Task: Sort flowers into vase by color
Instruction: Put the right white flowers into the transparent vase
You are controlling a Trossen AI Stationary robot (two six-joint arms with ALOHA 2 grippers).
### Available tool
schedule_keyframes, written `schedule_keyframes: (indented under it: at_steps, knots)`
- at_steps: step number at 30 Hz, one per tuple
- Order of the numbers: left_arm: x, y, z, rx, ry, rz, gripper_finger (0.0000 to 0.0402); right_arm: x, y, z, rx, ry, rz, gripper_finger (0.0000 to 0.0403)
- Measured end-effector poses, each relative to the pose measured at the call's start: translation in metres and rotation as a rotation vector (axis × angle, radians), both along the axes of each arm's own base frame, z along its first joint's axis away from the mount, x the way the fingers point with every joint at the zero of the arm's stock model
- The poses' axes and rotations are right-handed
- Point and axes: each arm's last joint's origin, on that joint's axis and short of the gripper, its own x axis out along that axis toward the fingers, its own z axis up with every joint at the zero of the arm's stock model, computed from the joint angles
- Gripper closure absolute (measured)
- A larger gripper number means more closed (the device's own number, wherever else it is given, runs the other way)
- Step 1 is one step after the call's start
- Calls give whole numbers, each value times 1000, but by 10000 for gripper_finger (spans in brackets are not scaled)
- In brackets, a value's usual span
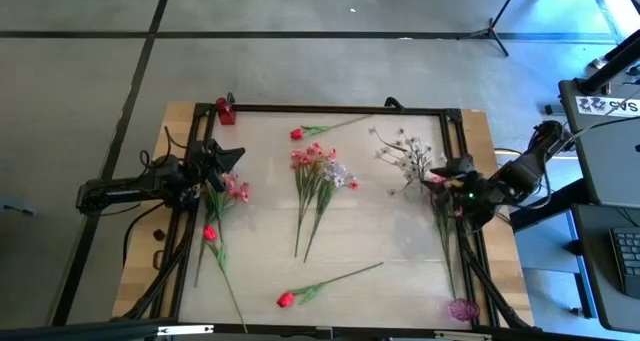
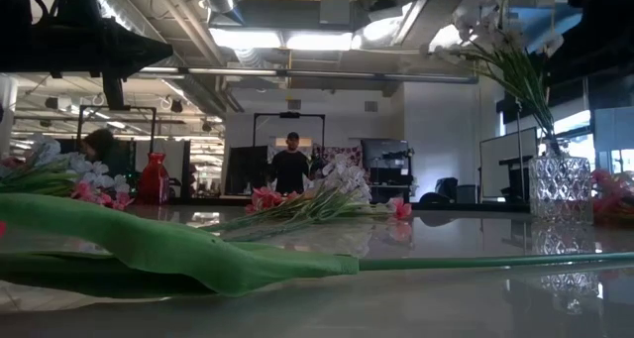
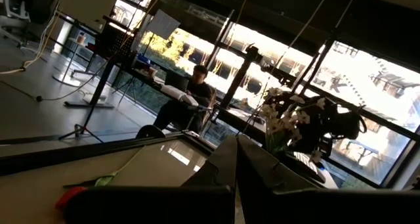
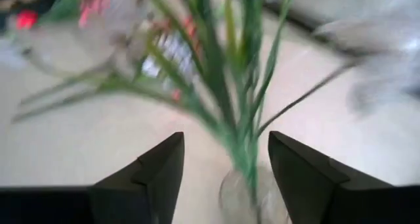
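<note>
Two tools over the counter [image 1: 390, 231], flowers everywhere.
Right tool [image 4: 226, 161] released, fingers straddling white-flower stems [image 4: 243, 86] standing in the clear vase [image 2: 558, 186]; left tool [image 1: 222, 161], grip unclear, above pink sprays [image 1: 236, 189]; more flowers [image 1: 320, 171] lie mid-counter.

Closest to us lies a long green flower stem with a broad leaf [image 2: 198, 254], stretched across the glossy tabletop [image 2: 416, 298] from the left edge to the right. Behind it, mid-table, we see a loose bundle of pink and pale blossoms [image 2: 317, 201] lying flat. On the left sit more blossoms [image 2: 59, 174] — pale blue-white and pink — with a small red vase [image 2: 153, 178] beyond them. On the right stands a cut-glass vase [image 2: 559, 187] holding a white spray [image 2: 500, 51] on green stems. Far back in the room, a person in dark clothes [image 2: 291, 168] stands facing us.
</note>
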Motion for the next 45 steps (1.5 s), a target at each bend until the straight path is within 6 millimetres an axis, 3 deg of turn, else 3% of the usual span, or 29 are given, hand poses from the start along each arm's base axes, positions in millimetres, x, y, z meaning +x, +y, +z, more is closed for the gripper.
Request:
schedule_keyframes:
  at_steps: [8,15,20,23,29,33,40,45]
  knots:
    - [0,0,0,0,0,0,401,4,21,30,348,349,238,175]
    - [0,0,0,0,0,1,401,41,65,27,553,547,354,175]
    - [0,0,0,0,0,1,401,68,95,20,677,577,403,173]
    - [0,0,0,0,0,0,401,79,114,16,696,481,391,173]
    - [0,0,0,0,0,1,401,113,150,1,660,116,211,173]
    - [0,0,0,0,0,0,401,144,168,-23,628,-48,96,173]
    - [0,0,0,0,1,0,401,213,158,-78,578,-189,-40,173]
    - [0,0,0,0,0,0,401,246,148,-106,477,-226,-108,173]
